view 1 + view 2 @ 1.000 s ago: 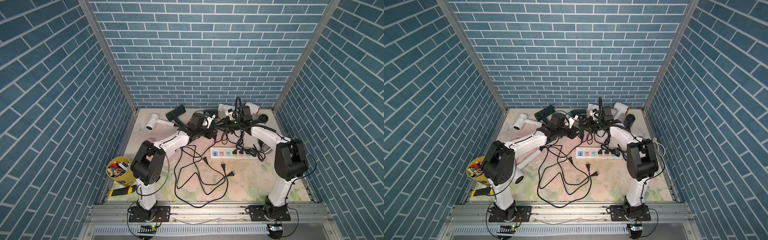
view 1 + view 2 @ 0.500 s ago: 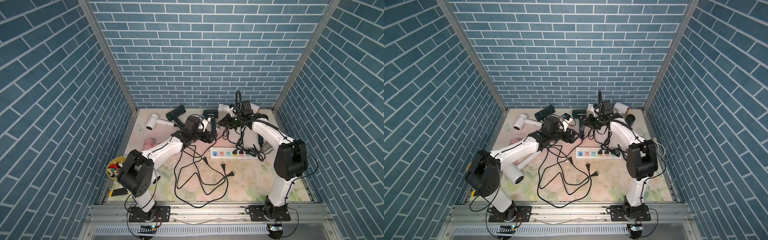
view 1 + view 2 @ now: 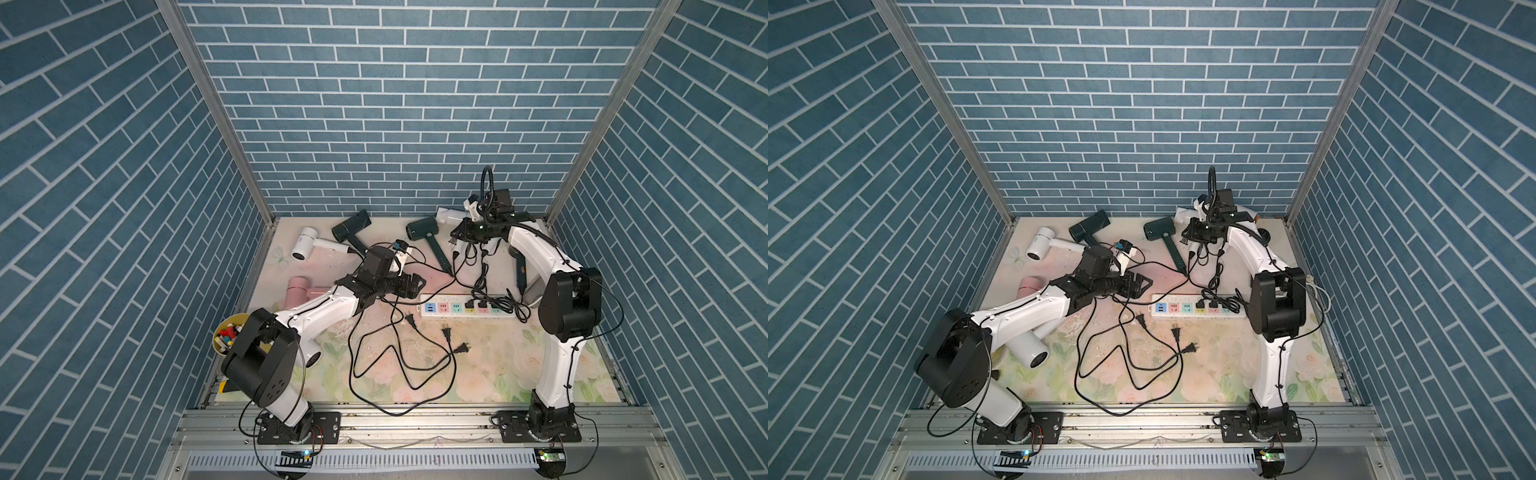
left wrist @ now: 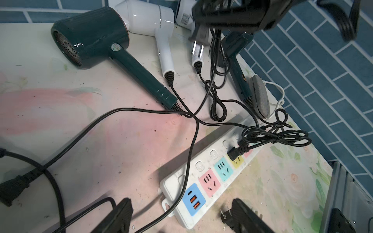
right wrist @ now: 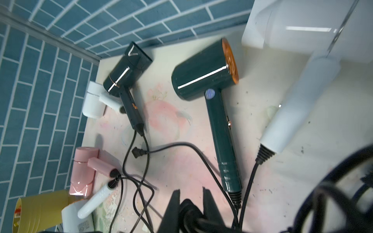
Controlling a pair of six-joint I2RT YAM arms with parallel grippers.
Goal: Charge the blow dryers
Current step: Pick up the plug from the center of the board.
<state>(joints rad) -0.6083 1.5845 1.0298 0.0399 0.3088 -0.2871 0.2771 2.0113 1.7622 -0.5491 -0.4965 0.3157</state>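
Several blow dryers lie along the back of the mat: a white one (image 3: 305, 245), two dark green ones (image 3: 351, 226) (image 3: 422, 228) and two more white ones, with a pink one (image 3: 299, 291) at the left side. My right gripper (image 3: 457, 237) (image 5: 190, 199) hovers at the back, shut on a black plug (image 5: 189, 209) whose bundled cord hangs below it. My left gripper (image 3: 417, 284) (image 4: 181, 216) stands open and empty over the near end of the white power strip (image 3: 465, 309) (image 4: 201, 181). A loose plug (image 4: 225, 216) lies beside one of its fingers.
Two plugs sit in the strip's yellow and pink sockets. Loose cords and plugs (image 3: 446, 332) sprawl over the mat's middle. A yellow cup (image 3: 226, 336) stands at the front left. A grey rounded block (image 4: 259, 96) and a dark dryer (image 3: 519, 266) lie under the right arm.
My left gripper opened and drew back from the right gripper toward the power strip. The right gripper closed a little tighter on the plug and stayed at the back.
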